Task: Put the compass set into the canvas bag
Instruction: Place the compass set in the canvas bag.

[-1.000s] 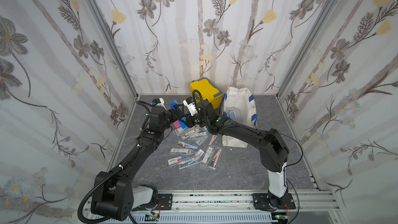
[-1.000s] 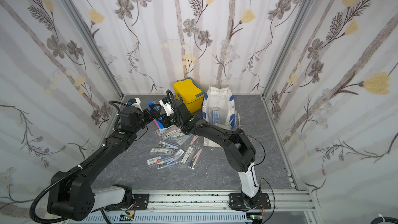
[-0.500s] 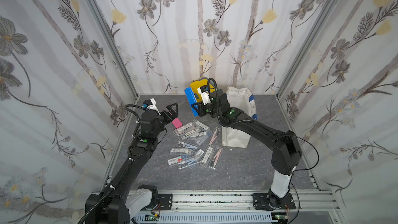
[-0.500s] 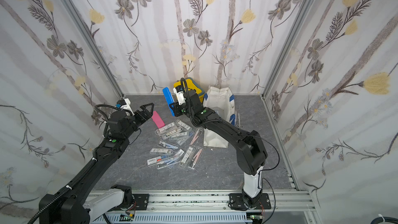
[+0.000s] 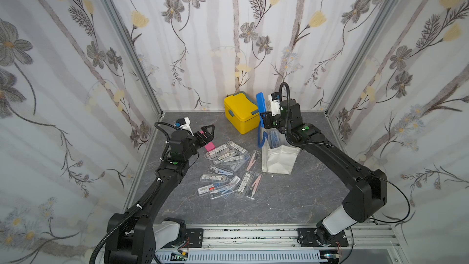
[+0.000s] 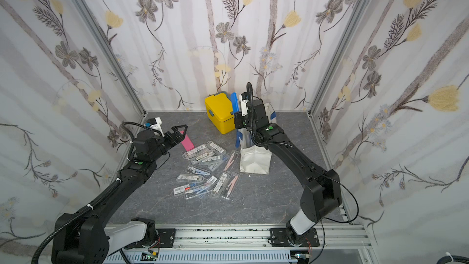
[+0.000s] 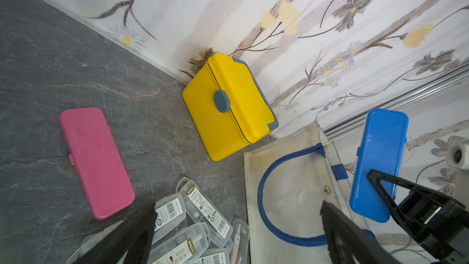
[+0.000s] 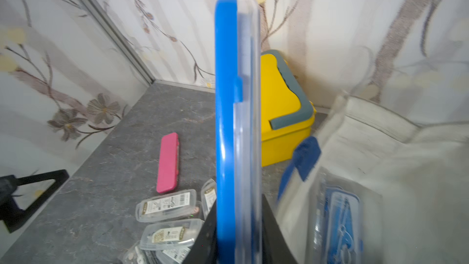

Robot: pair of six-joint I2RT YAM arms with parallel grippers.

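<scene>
In both top views the right gripper (image 5: 263, 119) clamps the lower end of the blue compass case (image 5: 260, 102). The case stands upright between the yellow box (image 5: 241, 113) and the canvas bag (image 5: 279, 158). The left gripper (image 5: 206, 133) stands wide open near the pink case (image 5: 209, 146).

From the left wrist, the blue compass case (image 7: 378, 158) hangs over the canvas bag (image 7: 291, 173) at its rim.

From the right wrist, the black jaws pinch the blue compass case (image 8: 228, 123) edge-on, with the bag's mouth just beside it.
</scene>
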